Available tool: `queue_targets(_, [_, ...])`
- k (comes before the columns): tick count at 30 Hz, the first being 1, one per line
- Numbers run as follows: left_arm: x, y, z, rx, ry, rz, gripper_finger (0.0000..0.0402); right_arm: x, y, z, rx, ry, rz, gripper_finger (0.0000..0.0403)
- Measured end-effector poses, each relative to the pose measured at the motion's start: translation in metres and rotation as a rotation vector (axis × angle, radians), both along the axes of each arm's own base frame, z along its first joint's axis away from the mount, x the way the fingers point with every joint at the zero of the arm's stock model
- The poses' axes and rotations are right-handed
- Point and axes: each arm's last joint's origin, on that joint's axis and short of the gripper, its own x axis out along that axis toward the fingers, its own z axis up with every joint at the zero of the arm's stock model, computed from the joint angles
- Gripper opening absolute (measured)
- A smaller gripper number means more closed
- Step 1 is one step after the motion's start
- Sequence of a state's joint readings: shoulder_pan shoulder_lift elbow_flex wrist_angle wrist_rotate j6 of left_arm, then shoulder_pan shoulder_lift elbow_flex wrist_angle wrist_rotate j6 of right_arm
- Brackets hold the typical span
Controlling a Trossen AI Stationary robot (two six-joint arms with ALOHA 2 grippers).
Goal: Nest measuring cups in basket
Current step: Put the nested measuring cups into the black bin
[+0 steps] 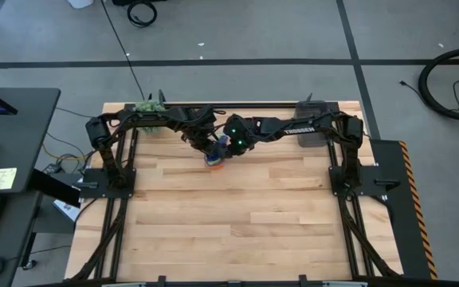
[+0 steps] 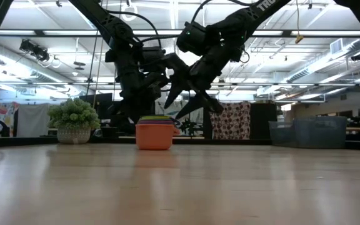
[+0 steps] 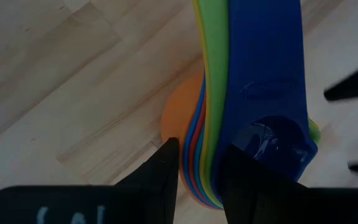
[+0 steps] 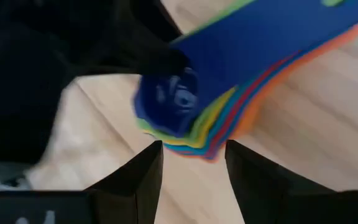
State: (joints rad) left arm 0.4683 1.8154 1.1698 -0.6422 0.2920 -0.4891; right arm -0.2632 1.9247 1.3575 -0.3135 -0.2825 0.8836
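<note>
You see the nested stack of round plastic measuring cups (image 2: 154, 134), orange outermost, standing on the wooden table (image 1: 237, 215), well apart from the grey basket (image 2: 307, 132). The left gripper (image 3: 197, 168) pinches the stacked handles. The right gripper (image 4: 192, 163) hovers just above the stack, its fingers spread.

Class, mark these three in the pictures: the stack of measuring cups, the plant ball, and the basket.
stack of measuring cups (image 2: 154, 136): low view, on the orange bottom cup's side wall.
plant ball (image 2: 74, 114): low view, on the fuzzy green top.
basket (image 2: 308, 132): low view, on its front wall.
</note>
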Motion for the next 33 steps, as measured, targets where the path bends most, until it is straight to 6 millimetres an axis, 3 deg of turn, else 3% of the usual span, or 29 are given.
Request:
queue_targets(6, [0.000, 0.000, 0.000, -0.004, 0.003, -0.004, 0.0096, 0.007, -0.002, 0.004, 0.053, -0.075, -0.092, 0.0181])
queue_targets(20, [-0.001, 0.000, 0.000, 0.006, 0.017, -0.001, 0.0096, 0.002, -0.004, -0.006, 0.034, -0.020, -0.182, 0.0182])
queue_targets(28, [-0.001, -0.001, -0.001, 0.008, 0.019, -0.002, 0.0096, 0.001, -0.004, -0.007, -0.119, -0.026, -0.044, 0.0175])
queue_targets(33, [-0.001, -0.001, -0.001, 0.008, 0.022, -0.005, 0.0096, 0.000, -0.004, -0.008, -0.103, -0.011, -0.025, 0.0174])
